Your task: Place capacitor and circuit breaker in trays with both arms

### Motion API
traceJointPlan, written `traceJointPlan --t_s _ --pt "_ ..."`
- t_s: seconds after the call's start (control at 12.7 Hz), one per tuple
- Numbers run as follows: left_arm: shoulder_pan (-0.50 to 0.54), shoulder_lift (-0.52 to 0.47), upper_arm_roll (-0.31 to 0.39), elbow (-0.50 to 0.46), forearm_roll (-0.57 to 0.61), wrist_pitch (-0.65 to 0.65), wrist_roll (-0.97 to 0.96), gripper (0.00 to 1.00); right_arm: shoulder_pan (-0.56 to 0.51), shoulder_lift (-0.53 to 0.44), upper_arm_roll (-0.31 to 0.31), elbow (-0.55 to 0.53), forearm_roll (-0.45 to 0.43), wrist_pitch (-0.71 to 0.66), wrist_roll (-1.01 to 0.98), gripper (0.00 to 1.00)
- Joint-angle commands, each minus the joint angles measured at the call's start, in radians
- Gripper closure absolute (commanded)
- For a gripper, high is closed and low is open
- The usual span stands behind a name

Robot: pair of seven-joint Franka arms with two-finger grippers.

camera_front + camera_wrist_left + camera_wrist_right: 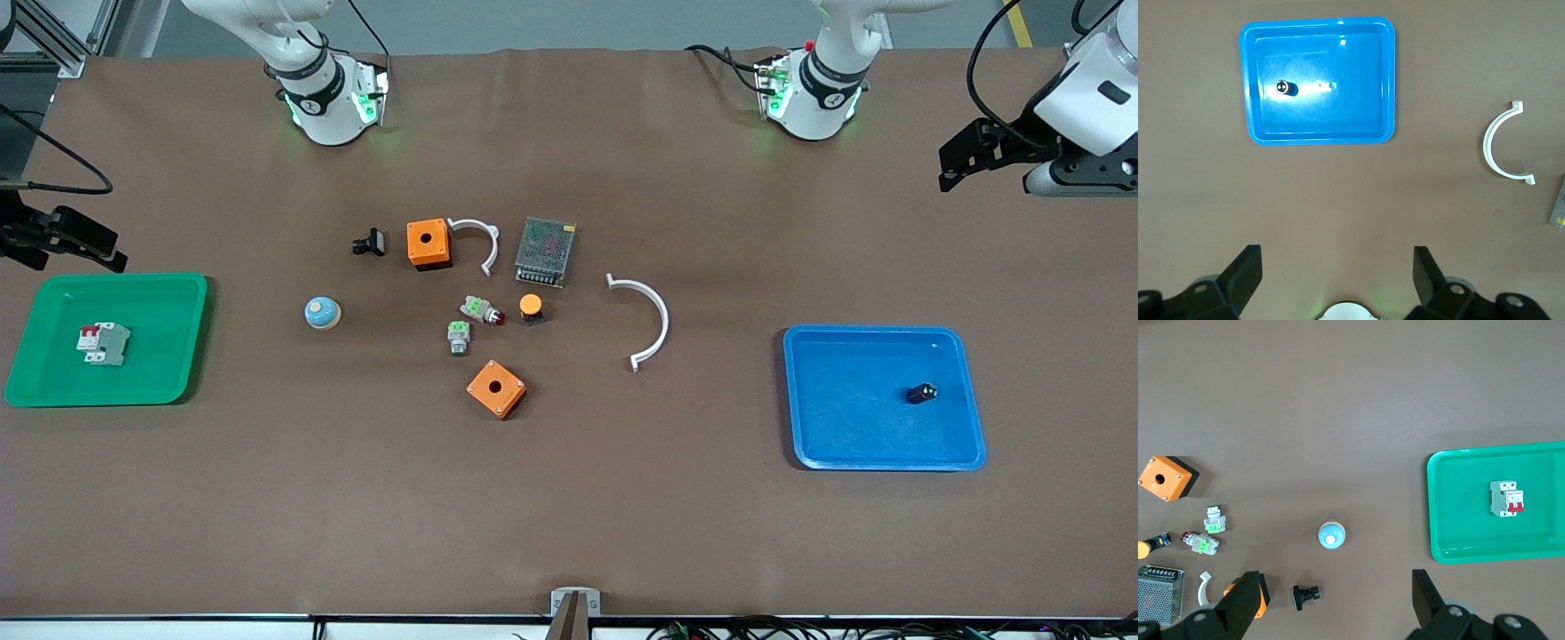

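Observation:
The circuit breaker [103, 342], a white-grey block with red levers, lies in the green tray [169, 293] at the right arm's end of the table; it also shows in the right wrist view [1506, 499]. The capacitor [922, 392], a tiny black cylinder with a pale end, lies in the blue tray [827, 427] at the left arm's end; it also shows in the left wrist view [1284, 87]. My right gripper [76, 242] is open and empty, up over the table beside the green tray. My left gripper [965, 164] is open and empty, up over the table beside the blue tray.
In the middle of the table lie two orange boxes [428, 243] [496, 388], a mesh-covered power supply [545, 251], two white curved clips [653, 318] [480, 240], a blue-domed button [321, 313], a black clip-like part [370, 242], two green-topped parts [458, 336] and an orange-capped button [531, 307].

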State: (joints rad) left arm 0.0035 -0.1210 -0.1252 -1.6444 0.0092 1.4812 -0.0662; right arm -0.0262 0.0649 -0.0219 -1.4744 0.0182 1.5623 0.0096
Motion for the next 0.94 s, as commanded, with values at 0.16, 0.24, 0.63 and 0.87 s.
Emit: traceJointPlan --t_s 0.16,0.24,0.63,0.87 --pt "0.02 0.001 -0.022 0.012 -0.012 0.011 0.015 0.0 0.0 0.0 -0.001 0.016 0.0 -0.002 0.004 0.0" --pt "0.021 0.007 -0.021 0.024 -0.012 0.011 0.017 0.0 -0.001 0.0 -0.001 0.023 0.0 -0.002 0.004 0.0" --pt "0.023 0.032 -0.016 0.06 -0.011 0.011 0.011 0.0 -0.003 0.0 -0.003 0.028 0.0 -0.001 0.003 0.0" --pt "0.026 0.035 -0.014 0.061 -0.015 0.011 0.006 0.0 -0.001 0.0 -0.003 0.028 -0.001 -0.001 0.003 0.0"
